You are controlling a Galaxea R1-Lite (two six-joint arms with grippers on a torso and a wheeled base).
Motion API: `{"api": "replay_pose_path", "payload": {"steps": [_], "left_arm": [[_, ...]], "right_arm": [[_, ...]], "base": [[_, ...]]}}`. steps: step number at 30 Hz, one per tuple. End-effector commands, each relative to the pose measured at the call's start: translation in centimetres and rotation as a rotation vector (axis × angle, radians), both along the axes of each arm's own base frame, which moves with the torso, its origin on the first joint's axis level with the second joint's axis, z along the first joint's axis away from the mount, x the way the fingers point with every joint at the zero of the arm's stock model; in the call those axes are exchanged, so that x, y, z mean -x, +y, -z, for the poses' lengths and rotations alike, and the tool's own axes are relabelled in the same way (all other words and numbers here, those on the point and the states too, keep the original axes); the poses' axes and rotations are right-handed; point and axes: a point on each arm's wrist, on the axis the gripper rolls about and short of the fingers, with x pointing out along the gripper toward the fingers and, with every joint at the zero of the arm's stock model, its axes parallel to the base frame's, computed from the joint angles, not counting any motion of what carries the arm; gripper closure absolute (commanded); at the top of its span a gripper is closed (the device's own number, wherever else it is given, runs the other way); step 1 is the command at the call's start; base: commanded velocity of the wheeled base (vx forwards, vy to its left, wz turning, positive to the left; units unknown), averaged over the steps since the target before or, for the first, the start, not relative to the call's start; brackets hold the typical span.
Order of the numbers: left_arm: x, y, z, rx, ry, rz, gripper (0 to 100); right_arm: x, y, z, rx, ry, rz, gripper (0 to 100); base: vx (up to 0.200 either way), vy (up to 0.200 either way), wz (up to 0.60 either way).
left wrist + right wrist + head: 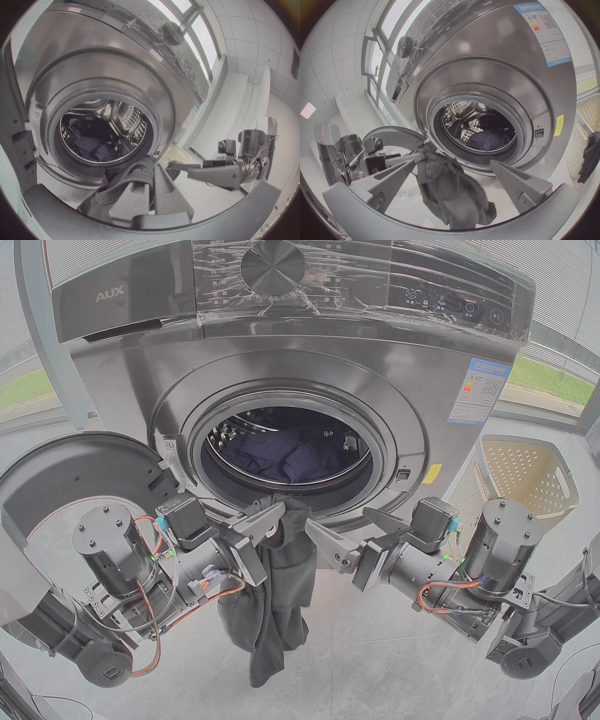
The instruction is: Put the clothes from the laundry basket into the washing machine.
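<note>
My left gripper (275,515) is shut on a dark grey garment (281,590), which hangs down just below the front rim of the washing machine (350,371). Its open drum holds dark blue clothes (294,455). My right gripper (350,530) stands open close beside the garment, on its right, with nothing gripped. From the left wrist, the garment (125,184) bunches over my left gripper (150,164) and the blue clothes (90,148) lie in the drum. From the right wrist, the garment (450,190) hangs in front of my right gripper (450,165).
The machine's round door (75,471) is swung open on the left, behind my left arm. A cream laundry basket (531,477) leans by the machine on the right, and a dark piece of clothing (590,156) hangs over its edge. Grey floor lies below.
</note>
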Motion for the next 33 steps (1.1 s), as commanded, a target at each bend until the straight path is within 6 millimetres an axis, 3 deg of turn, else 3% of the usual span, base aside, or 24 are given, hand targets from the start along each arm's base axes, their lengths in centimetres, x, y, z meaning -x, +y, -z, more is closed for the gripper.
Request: {"api": "replay_pose_path", "payload": {"steps": [1, 9, 16, 21, 28, 33], "left_arm": [[-0.7, 0.2, -0.8, 0.025, -0.029, -0.032, 100], [-0.9, 0.1, -1.6, 0.047, -0.052, -0.056, 100], [-1.2, -0.1, -2.2, 0.068, -0.073, -0.075, 100], [-1.5, -0.2, -2.6, 0.079, -0.085, -0.084, 100], [-1.5, -0.3, -2.8, 0.085, -0.092, -0.084, 100], [-1.4, -0.2, -2.7, 0.082, -0.087, -0.084, 100]], "right_arm": [[0.2, 0.0, 0.8, 0.031, 0.012, -0.004, 0], [-0.3, 0.3, 2.2, 0.072, 0.042, 0.000, 0], [-2.1, 1.5, 4.6, 0.152, 0.037, 0.012, 0], [-2.9, 2.3, 4.9, 0.149, 0.031, 0.012, 0], [-5.8, 3.6, 4.9, 0.134, -0.020, 0.045, 0], [-6.8, 4.7, 4.4, 0.103, -0.054, 0.040, 0]], "base": [[0.000, 0.000, 0.00], [0.000, 0.000, 0.00], [0.000, 0.000, 0.00], [0.000, 0.000, 0.00], [0.000, 0.000, 0.00], [0.000, 0.000, 0.00]]}}
